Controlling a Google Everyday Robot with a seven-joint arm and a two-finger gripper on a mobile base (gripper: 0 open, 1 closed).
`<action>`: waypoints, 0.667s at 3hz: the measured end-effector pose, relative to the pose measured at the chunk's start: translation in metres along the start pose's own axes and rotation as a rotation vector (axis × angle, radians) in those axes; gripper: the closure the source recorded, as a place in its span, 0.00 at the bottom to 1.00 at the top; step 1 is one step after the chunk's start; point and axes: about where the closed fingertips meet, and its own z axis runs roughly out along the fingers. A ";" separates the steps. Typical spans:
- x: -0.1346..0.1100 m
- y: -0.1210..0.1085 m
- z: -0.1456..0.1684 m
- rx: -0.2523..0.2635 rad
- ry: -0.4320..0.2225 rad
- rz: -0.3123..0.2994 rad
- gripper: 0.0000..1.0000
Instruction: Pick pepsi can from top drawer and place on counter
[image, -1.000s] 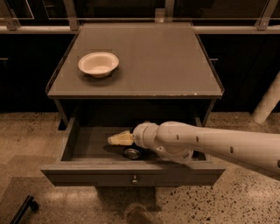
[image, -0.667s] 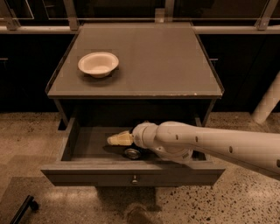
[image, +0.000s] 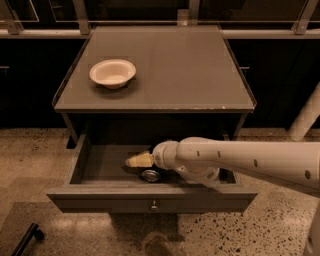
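Note:
The top drawer (image: 150, 197) is pulled open below the counter (image: 175, 70). Inside it, near the front middle, lies the pepsi can (image: 150, 175). Only its silver round end and a dark edge show. My white arm reaches in from the right, and my gripper (image: 140, 160) hangs just above and slightly left of the can. The arm's wrist hides the rest of the can's body.
A white bowl (image: 112, 73) sits on the counter's left part. The drawer knob (image: 154, 205) is at the front panel's centre. A white post (image: 306, 117) stands at the right and a dark bar (image: 27, 239) lies on the speckled floor at lower left.

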 end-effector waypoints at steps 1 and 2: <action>0.009 -0.009 0.002 0.034 0.036 0.001 0.00; 0.009 -0.009 0.002 0.034 0.036 0.001 0.19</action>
